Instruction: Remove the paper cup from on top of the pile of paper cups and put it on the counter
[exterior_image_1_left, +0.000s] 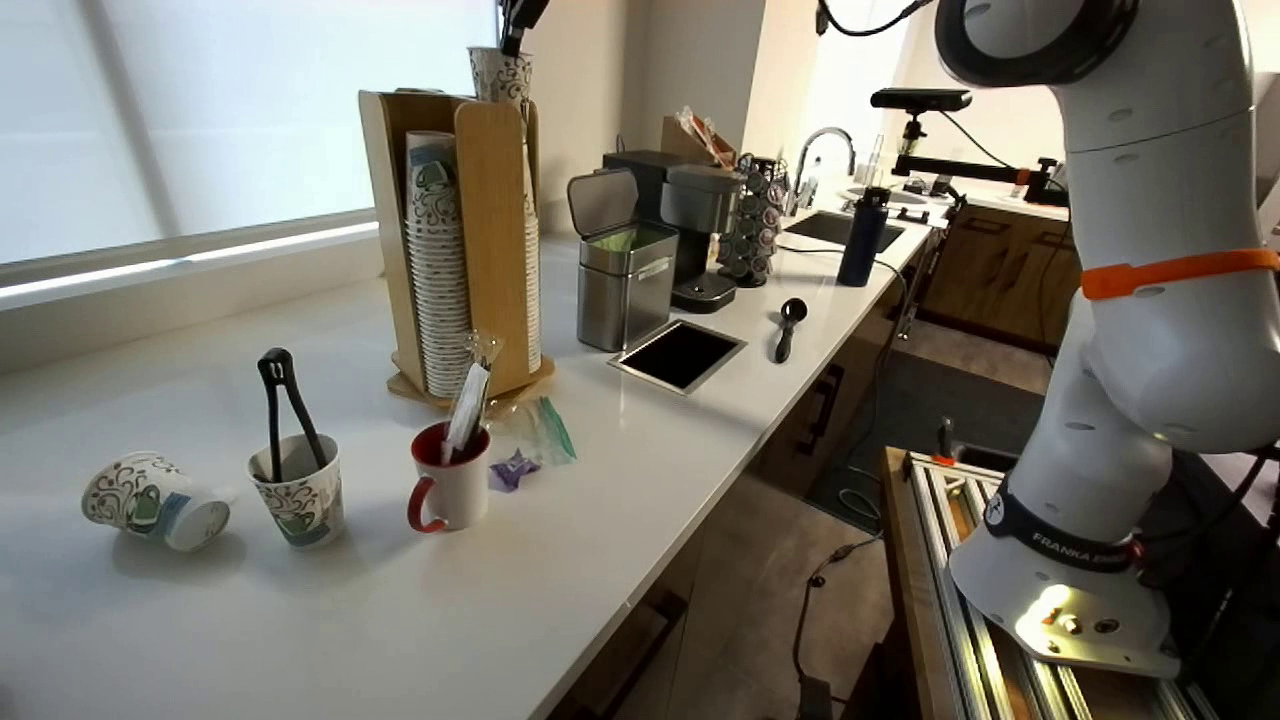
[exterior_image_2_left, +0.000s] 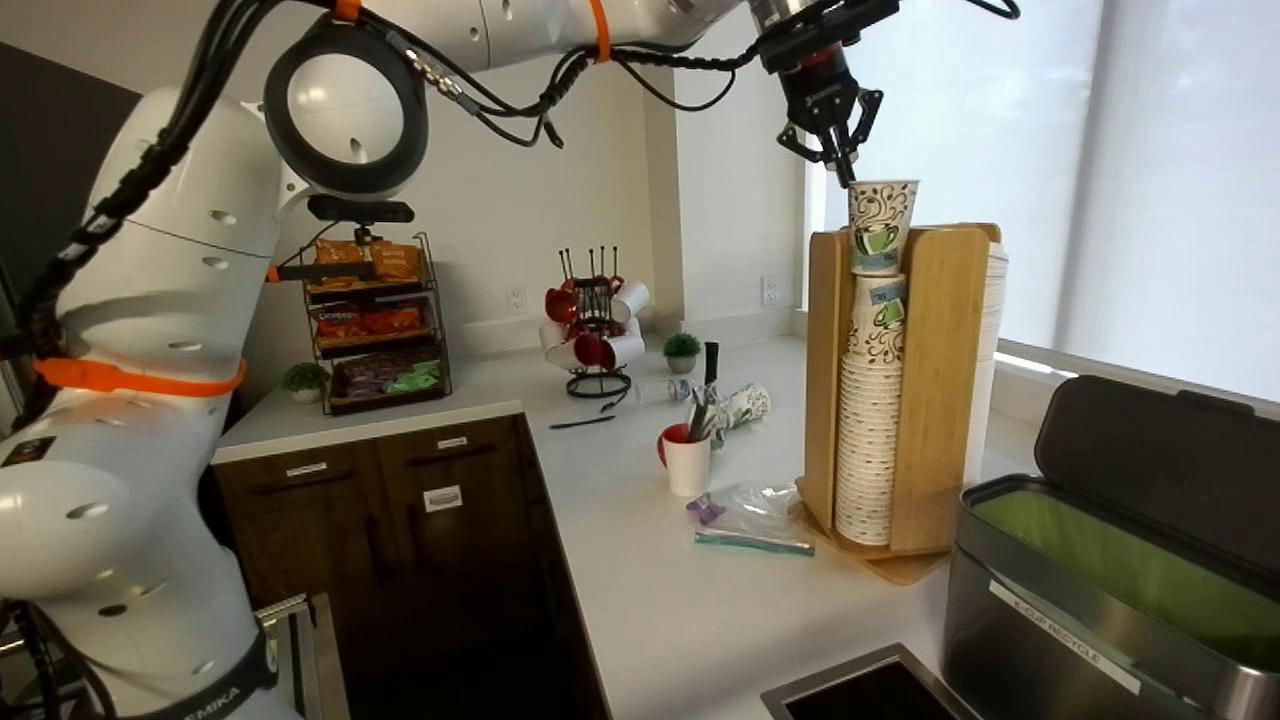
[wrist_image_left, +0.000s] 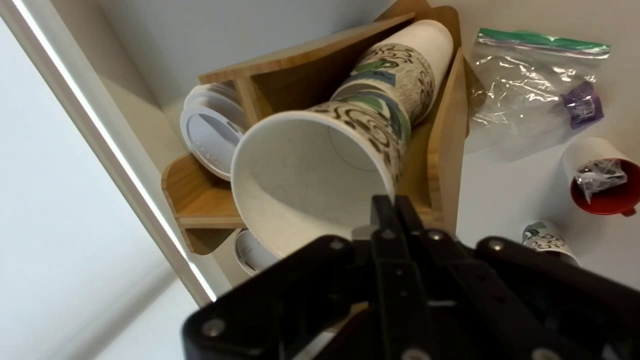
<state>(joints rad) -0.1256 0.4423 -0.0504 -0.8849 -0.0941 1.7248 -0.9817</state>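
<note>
The paper cup, cream-white with green and dark marks, is upright at the top of the pile in both exterior views (exterior_image_1_left: 498, 78) (exterior_image_2_left: 880, 232). In the wrist view (wrist_image_left: 300, 170) I look into its open mouth. My gripper (exterior_image_2_left: 847, 178) is shut on the cup's rim; the wrist view shows the rim between the fingertips (wrist_image_left: 392, 205). The pile of paper cups (exterior_image_2_left: 868, 440) stands in a light wooden frame, its top cup just under the held cup. I cannot tell whether they touch. The counter (exterior_image_1_left: 570, 540) is white and runs below; it also shows in an exterior view (exterior_image_2_left: 650, 590).
A red-lined mug with wrapped items (exterior_image_1_left: 455, 490), a patterned cup with black tongs (exterior_image_1_left: 300, 500) and a cup on its side (exterior_image_1_left: 150, 500) stand near the frame. A plastic bag (exterior_image_2_left: 755, 520) lies before it. A steel bin (exterior_image_1_left: 628, 275) and a counter opening (exterior_image_1_left: 680, 355) are beside it.
</note>
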